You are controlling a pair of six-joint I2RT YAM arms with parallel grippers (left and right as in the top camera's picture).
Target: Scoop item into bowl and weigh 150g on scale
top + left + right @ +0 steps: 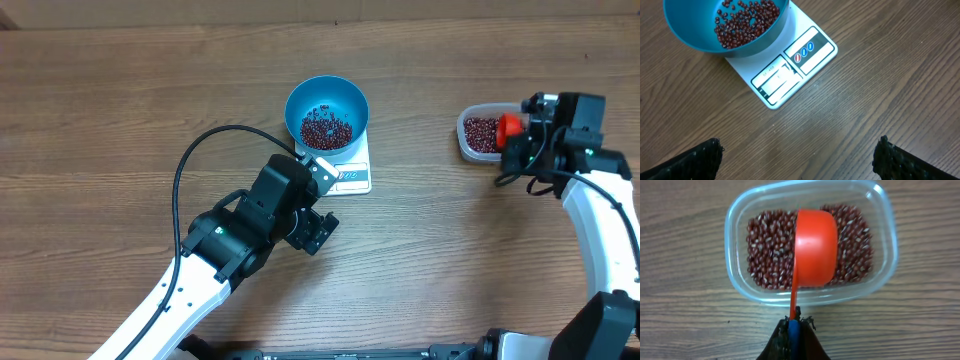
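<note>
A blue bowl point(326, 113) point(725, 25) with a layer of dark red beans point(326, 130) point(745, 22) stands on the white scale point(350, 176) point(790, 70). My left gripper point(318, 232) point(799, 157) hovers open over bare wood just in front of the scale, nothing between its fingers. My right gripper point(793, 325) point(517, 140) is shut on the thin handle of an orange-red scoop point(814, 247) point(511, 126). The scoop's cup hangs over a clear plastic tub point(880, 220) point(470, 148) filled with more beans point(767, 245).
The scale's display and button panel point(807, 49) face the left gripper. The black cable point(200, 150) of the left arm loops over the wooden table point(120, 100). The tub sits at the right, well apart from the scale.
</note>
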